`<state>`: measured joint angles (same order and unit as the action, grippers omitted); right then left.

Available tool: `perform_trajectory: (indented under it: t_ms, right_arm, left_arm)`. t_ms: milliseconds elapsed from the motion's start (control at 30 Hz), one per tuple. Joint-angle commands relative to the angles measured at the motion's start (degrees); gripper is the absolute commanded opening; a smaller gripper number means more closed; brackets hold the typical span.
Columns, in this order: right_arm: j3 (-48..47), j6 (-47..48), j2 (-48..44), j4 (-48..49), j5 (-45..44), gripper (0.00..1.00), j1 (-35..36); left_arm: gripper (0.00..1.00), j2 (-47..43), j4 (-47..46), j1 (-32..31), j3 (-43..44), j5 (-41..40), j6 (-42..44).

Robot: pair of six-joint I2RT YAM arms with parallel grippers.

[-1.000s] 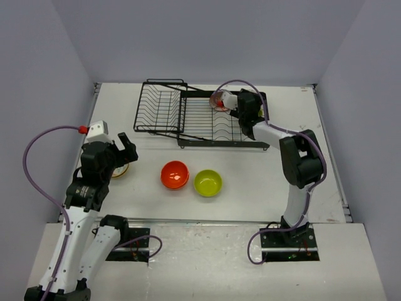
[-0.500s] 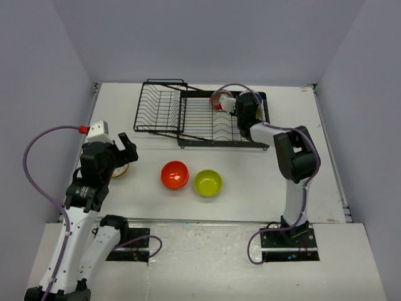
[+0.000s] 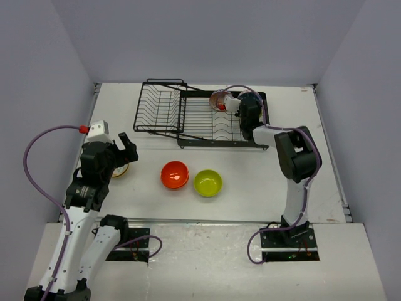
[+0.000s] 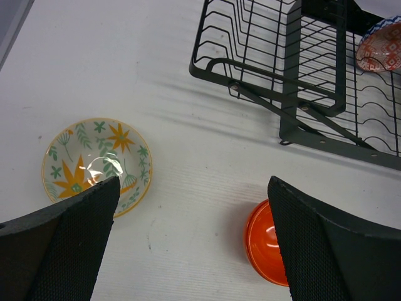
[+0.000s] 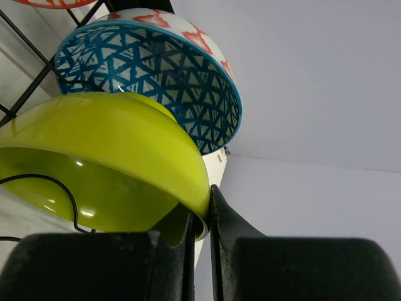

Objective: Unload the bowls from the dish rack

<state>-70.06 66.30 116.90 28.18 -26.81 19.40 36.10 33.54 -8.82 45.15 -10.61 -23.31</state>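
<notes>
Right fingers [image 5: 213, 217] sank into dish rack [image 3: 188, 119], now pinching racked lime bowl [image 5: 94, 157] rim; release likely next. Left fingers [image 3: 124, 147] spread.

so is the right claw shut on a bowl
Shut: the right claw pinches the lime-green bowl by its rim, fingers nearly touching.

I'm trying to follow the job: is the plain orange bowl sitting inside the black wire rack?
No, the orange bowl rests on the white table, in front of the dish rack.

White table [image 3: 263, 172]: dish rack [image 3: 188, 116], three bowls [image 3: 175, 174]
</notes>
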Motion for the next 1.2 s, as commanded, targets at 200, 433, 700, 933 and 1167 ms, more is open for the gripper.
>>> perform_trajectory:
  t_ms: [200, 433, 700, 933, 1167]
  right_arm:
    - [3.09, 0.23, -1.94, 14.67, -1.58, 0.0, 0.55]
    - [5.72, 5.59, -1.76, 31.31, -4.31, 0.0, 0.55]
    - [8.1, 2.97, -5.97, 33.96, -5.44, 0.0, 1.25]
    - [9.94, -17.74, -21.4, 19.23, -11.59, 0.0, 5.29]
    - [-1.75, -73.74, -39.98, -52.73, 14.47, 0.0, 12.23]
  left_arm:
    - [1.0, 0.38, -1.99, -0.32, 0.82, 1.3, 1.51]
    - [1.0, 0.29, -2.07, -0.32, 0.82, 1.38, 1.51]
    - [1.0, 0.64, -2.08, -0.32, 0.82, 1.56, 1.6]
    - [1.0, 0.55, -2.25, -0.32, 0.73, 1.65, 1.69]
    - [1.0, -0.06, -1.99, -0.32, 0.82, 1.03, 1.51]
